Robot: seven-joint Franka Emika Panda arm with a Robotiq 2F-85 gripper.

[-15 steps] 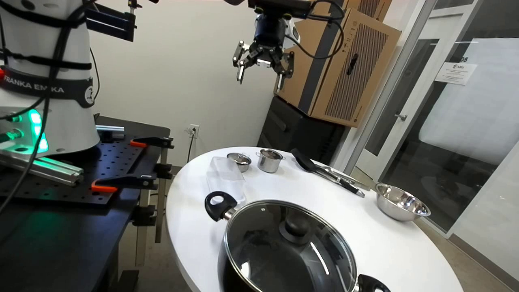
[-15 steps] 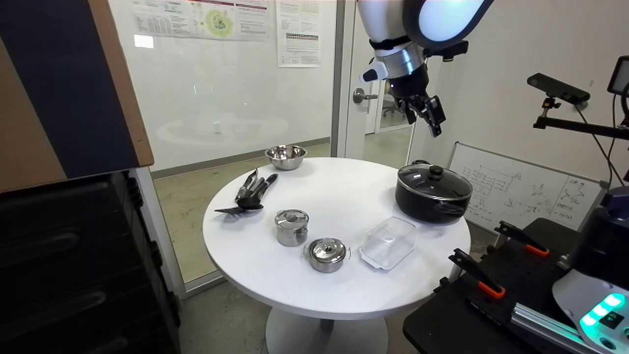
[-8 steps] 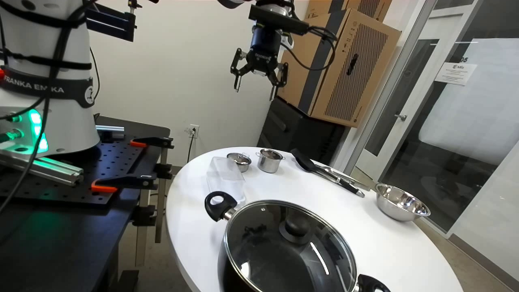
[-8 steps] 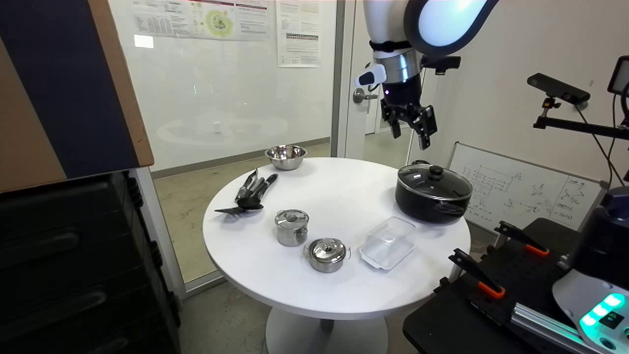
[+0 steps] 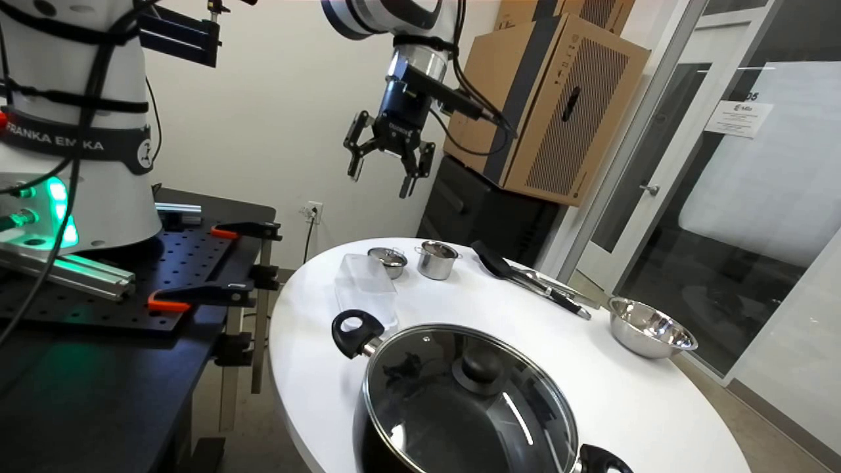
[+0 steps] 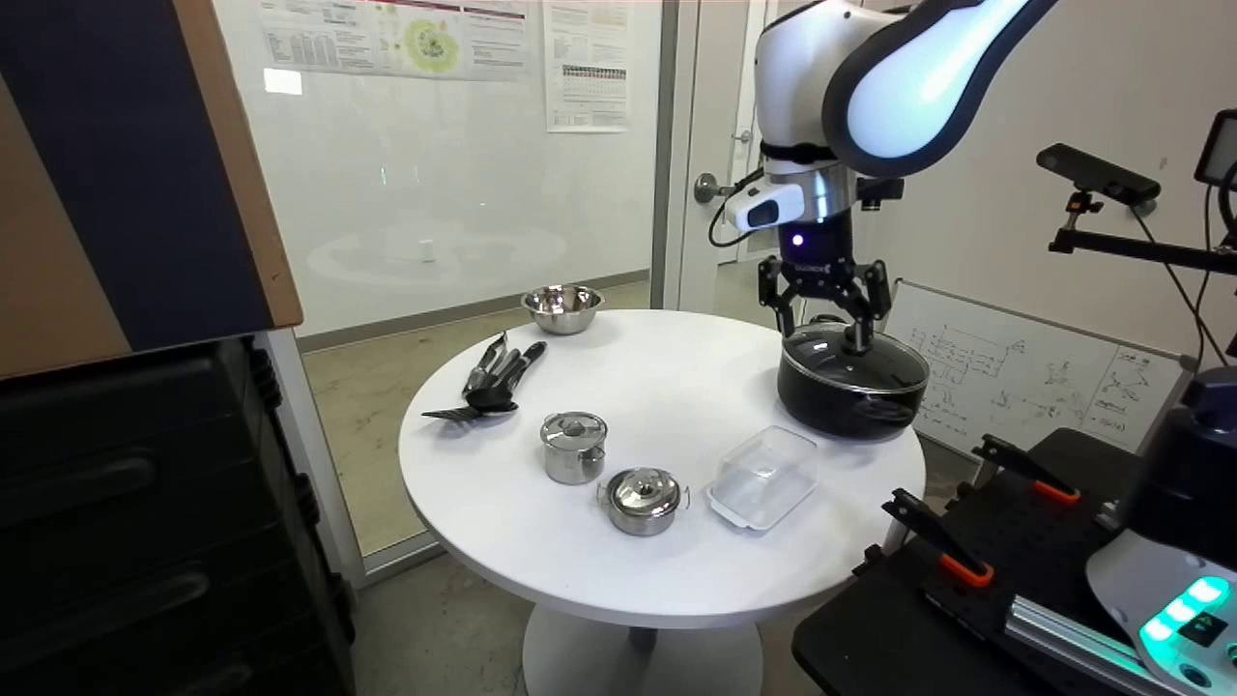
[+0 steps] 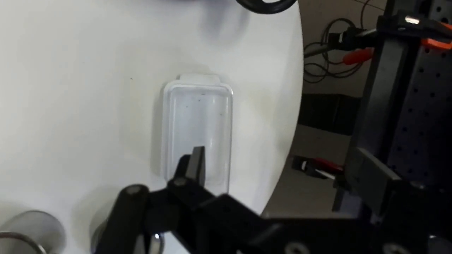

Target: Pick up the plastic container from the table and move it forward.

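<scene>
The clear plastic container (image 5: pixel 363 289) stands on the round white table (image 5: pixel 473 295). It also shows in an exterior view (image 6: pixel 763 480), between the black pot and the small steel pot. In the wrist view the container (image 7: pixel 197 120) lies lengthwise and looks empty; a finger hides part of its lower end. My gripper (image 5: pixel 381 182) is open and empty, well above the table and apart from the container. It also shows in an exterior view (image 6: pixel 822 336). In the wrist view the gripper (image 7: pixel 284 165) has one finger over the container and the other past the table edge.
A black lidded pot (image 6: pixel 850 396) stands beside the container. Two small steel pots (image 6: pixel 646 501) (image 6: pixel 574 448) are on its other side. Black utensils (image 6: pixel 495 382) and a steel bowl (image 6: pixel 563 309) lie farther off. The black workbench with clamps (image 5: pixel 204 295) adjoins the table.
My gripper has come down and nearer to the container, and the wrist has turned. It stays open. The container and the other things on the table have not moved.
</scene>
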